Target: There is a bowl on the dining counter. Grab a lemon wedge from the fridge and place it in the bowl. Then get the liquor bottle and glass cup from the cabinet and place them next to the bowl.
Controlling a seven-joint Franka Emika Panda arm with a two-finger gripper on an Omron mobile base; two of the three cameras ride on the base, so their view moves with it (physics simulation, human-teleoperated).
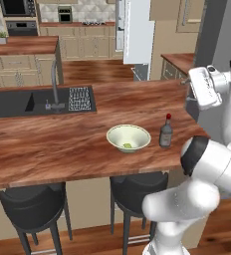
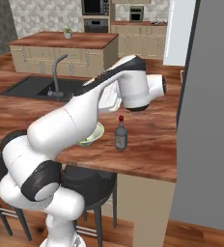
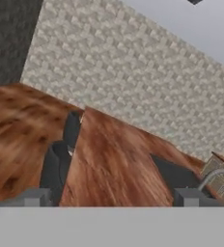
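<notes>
— How far along was the task judged to be?
— A greenish piece, taken for the lemon wedge (image 1: 127,145), was seen inside the bowl (image 1: 129,136) on the desk (image 1: 62,144); the liquor bottle (image 1: 166,132) had been stood just beside the bowl. The glass cup was judged still to be fetched.
— And the pincer (image 3: 112,198)?
— It was spread wide, nothing pinched, raised above the desk.
— Any writing?
— No label could be read.
</notes>
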